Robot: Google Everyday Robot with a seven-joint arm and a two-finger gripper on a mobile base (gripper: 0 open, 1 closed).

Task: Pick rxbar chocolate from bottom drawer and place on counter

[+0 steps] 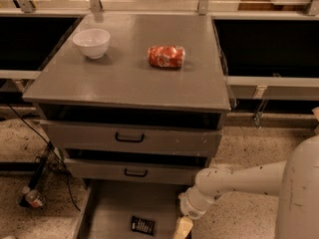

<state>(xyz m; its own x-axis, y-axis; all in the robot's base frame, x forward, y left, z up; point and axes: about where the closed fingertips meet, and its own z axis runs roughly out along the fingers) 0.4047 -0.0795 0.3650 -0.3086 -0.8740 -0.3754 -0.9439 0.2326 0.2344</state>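
the black bar [142,225] lies flat on the grey floor of the open bottom drawer [112,205]. the pincer [182,228] hangs low over the drawer's right side, just right of the bar and apart from it; whether it is spread or pressed together cannot be told. on the table [124,83] sit 1 white bowl [91,42] and 1 red can [166,57] lying on its side.
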